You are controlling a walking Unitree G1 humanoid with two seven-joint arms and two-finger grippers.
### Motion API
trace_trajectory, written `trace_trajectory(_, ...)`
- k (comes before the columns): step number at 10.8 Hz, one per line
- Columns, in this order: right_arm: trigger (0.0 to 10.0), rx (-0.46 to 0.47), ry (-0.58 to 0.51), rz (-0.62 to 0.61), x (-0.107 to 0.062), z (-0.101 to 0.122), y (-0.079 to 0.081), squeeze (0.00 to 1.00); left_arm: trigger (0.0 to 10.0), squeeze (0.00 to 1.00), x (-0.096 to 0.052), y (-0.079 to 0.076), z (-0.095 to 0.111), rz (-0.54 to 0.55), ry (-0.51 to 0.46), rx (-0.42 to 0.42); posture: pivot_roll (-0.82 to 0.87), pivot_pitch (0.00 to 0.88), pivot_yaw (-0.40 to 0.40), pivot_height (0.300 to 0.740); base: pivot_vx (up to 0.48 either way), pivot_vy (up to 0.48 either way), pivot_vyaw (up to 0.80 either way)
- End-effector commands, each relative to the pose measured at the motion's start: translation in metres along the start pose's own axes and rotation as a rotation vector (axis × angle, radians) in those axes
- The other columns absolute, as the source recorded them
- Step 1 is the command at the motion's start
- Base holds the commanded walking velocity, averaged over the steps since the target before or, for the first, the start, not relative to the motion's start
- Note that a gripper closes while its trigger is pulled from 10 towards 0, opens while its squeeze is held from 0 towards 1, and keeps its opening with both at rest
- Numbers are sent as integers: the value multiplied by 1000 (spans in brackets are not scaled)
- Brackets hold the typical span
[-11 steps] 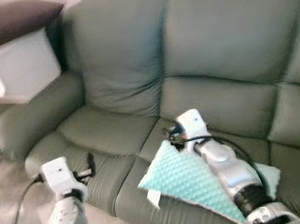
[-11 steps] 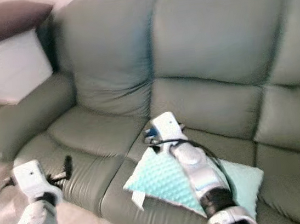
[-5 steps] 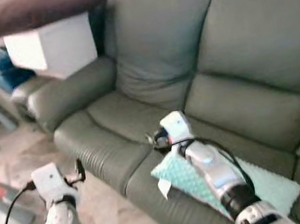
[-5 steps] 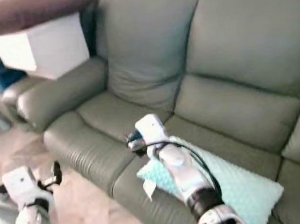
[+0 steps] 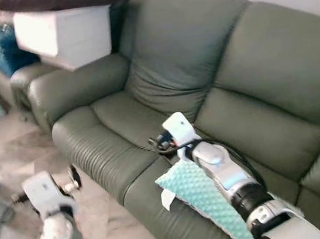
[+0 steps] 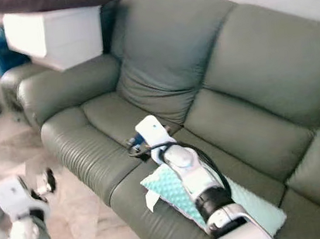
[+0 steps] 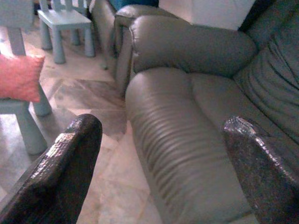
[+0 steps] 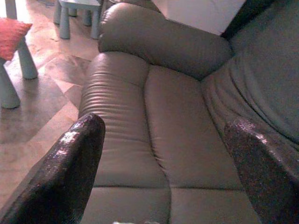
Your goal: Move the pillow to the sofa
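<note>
Compared to a second ago the head camera has swung left, so more floor shows, and the right arm sits further along the seat. Teal dimpled pillow (image 5: 198, 194) lies flat on the sofa (image 5: 249, 78) seat near the front edge, partly under the right arm. Looks light and squishy, so I'd pinch a corner or edge. Right gripper (image 8: 163, 168) is spread wide, holding nothing, hovering over the cushions; left gripper (image 7: 161, 163) is likewise wide and empty above the tiled floor (image 7: 74, 93). Leather looks slick.
</note>
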State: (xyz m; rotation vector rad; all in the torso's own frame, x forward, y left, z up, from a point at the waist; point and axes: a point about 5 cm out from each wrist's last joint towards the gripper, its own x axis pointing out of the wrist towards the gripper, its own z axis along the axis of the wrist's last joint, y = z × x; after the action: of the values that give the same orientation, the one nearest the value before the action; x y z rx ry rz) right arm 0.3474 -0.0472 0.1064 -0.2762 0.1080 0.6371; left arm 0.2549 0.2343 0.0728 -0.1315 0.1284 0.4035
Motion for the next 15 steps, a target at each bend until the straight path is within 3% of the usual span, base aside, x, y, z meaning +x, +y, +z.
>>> trace_trajectory(1,10000,-13,12,-5,2,-2,-1,0,10000,0,5,1,4,4,-15,9,1,0,-120,740,0,0,0)
trace_trajectory(3,10000,-11,-14,-42,6,2,-1,0,10000,0,4,4,-1,13,1,1,-16,0,-35,740,0,0,0)
trace_trajectory(4,10000,16,-54,-136,6,9,-13,0,10000,0,0,6,-10,-4,34,9,-40,0,6,740,0,0,0)
trace_trajectory(6,10000,52,-53,-293,-13,-5,-40,0,10000,0,-11,0,-14,-106,56,61,-66,0,39,740,0,0,0)
trace_trajectory(8,10000,74,32,-365,-43,-44,-57,0,10000,0,-28,14,-27,-120,115,56,-77,0,55,740,0,0,0)
trace_trajectory(9,10000,106,139,-382,-70,-79,-61,0,10000,0,-42,26,-39,-116,162,82,-85,0,59,740,0,0,0)
trace_trajectory(10,10000,167,230,-378,-95,-106,-60,0,10000,0,-53,32,-46,-120,191,97,-95,0,68,740,0,0,0)
trace_trajectory(11,10000,199,262,-363,-111,-118,-56,0,10000,0,-59,36,-50,-116,209,107,-104,0,73,740,0,0,0)
trace_trajectory(13,10000,160,245,-344,-135,-116,-53,0,10000,0,-70,39,-55,-129,236,122,-124,0,78,740,0,0,0)
trace_trajectory(15,10000,131,117,-549,-146,-96,-75,0,10000,0,-64,48,-55,-107,215,90,-148,0,70,740,0,0,0)
